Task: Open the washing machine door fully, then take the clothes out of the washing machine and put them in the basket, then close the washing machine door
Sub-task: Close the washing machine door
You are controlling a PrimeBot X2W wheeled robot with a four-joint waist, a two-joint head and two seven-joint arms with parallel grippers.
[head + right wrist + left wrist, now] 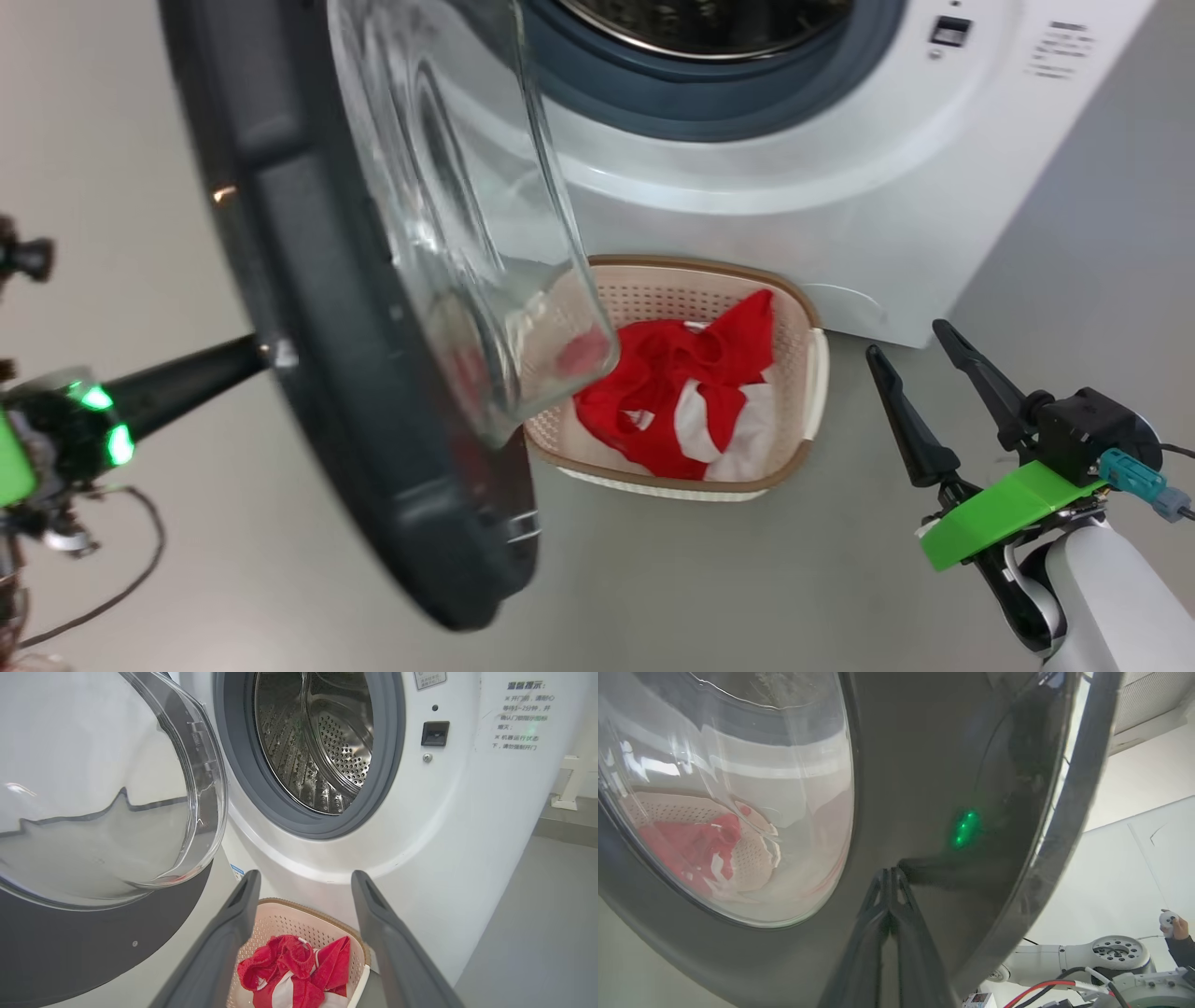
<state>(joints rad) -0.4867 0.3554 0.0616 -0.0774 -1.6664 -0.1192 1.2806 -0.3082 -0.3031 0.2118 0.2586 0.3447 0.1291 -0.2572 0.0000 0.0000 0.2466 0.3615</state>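
Red clothes lie in basket before washing machine, left gripper fingers pressed together against open washing machine door, right gripper fingers apart, empty.

The washing machine front bears a Chinese notice, seemingly headed "温馨提示".
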